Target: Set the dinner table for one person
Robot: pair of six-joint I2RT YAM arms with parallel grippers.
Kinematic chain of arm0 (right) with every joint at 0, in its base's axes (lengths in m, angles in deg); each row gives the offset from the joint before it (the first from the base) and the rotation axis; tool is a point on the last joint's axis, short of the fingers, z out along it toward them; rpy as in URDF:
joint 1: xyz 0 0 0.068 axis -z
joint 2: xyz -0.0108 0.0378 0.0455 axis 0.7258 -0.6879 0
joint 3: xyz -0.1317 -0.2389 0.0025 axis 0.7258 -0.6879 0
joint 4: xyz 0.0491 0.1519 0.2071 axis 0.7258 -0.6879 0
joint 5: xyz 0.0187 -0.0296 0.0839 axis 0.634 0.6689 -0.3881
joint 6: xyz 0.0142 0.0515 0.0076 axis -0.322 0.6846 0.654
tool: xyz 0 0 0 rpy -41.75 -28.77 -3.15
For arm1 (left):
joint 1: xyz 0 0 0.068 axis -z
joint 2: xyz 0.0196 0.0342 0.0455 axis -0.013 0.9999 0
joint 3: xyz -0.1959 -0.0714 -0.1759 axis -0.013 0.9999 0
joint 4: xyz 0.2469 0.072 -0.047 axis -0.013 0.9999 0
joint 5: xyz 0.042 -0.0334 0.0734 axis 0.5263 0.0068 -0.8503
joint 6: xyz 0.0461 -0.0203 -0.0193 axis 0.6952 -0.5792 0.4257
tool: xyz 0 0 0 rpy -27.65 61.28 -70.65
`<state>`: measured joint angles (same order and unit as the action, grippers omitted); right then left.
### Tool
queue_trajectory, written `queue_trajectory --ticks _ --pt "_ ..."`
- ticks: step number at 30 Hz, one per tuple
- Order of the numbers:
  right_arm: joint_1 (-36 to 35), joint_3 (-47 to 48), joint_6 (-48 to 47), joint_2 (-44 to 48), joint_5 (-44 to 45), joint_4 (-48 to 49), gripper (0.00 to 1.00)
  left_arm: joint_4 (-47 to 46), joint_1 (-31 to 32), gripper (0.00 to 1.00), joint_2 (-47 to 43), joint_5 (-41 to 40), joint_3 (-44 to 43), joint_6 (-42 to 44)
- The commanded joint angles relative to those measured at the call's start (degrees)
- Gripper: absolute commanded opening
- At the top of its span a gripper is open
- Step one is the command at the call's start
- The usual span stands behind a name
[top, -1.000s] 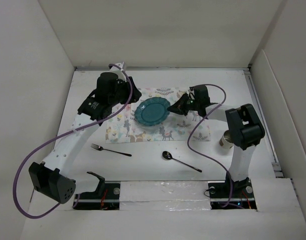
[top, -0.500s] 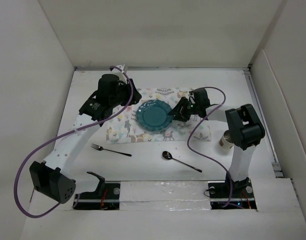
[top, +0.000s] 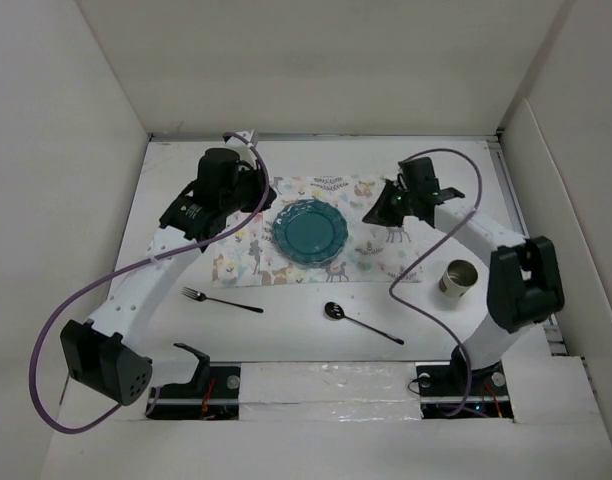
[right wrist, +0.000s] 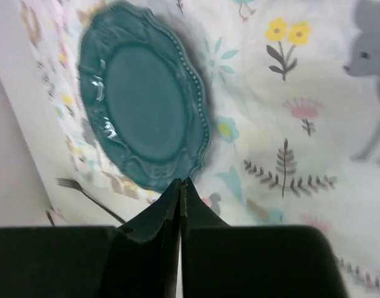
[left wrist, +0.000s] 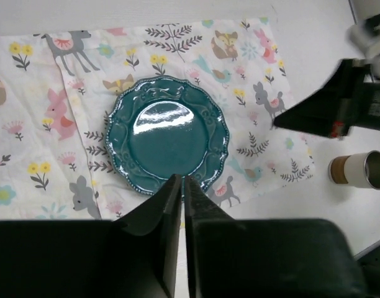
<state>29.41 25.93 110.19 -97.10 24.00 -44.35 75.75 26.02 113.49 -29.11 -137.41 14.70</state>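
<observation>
A teal plate lies flat on the animal-print placemat, which rests on the white dinner table. My left gripper hovers just left of the plate, shut with nothing in it. My right gripper hangs over the placemat to the right of the plate, also shut and empty. In the left wrist view the shut tips sit over the plate's near rim. In the right wrist view the tips point at the plate's edge.
A fork lies on the table in front of the placemat at the left and a spoon at the centre right. A brown-banded metal cup stands right of the placemat. White walls enclose the table on three sides.
My right gripper opened off the plate's right edge, drew back to the right and shut. The plate now lies flat on the placemat. My left gripper closed in place.
</observation>
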Motion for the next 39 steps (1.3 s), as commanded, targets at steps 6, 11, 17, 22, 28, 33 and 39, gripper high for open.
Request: queue_trajectory --ticks 6,11,17,22,28,33,39 --pt "10.7 -0.04 -5.71 25.47 34.58 -27.77 0.0 2.75 0.82 0.0 -1.04 -0.41 -1.58 6.74" --pt "18.43 -3.47 -4.13 31.11 31.34 -31.84 0.39 3.81 2.85 0.26 -2.27 0.81 0.36 8.24" --pt "20.29 -6.62 -3.77 26.55 29.68 -32.47 0.52 2.84 2.85 0.34 -2.27 2.84 0.54 7.36" --pt "20.99 -9.19 -3.69 22.43 25.99 -29.2 0.47 2.31 4.08 0.34 -2.53 3.36 1.32 6.83" --pt "20.99 -12.7 -1.85 20.65 25.98 -25.78 0.37 2.14 4.08 0.34 -3.85 3.54 3.08 6.3" --pt "20.99 -13.41 -1.84 18.63 26.86 -24.98 0.15 2.05 4.08 0.34 -4.2 3.37 3.35 6.04" --pt "19.16 -6.66 -1.84 21.62 30.46 -25.42 0.0 2.31 4.08 0.34 -4.64 1.43 1.68 6.57"
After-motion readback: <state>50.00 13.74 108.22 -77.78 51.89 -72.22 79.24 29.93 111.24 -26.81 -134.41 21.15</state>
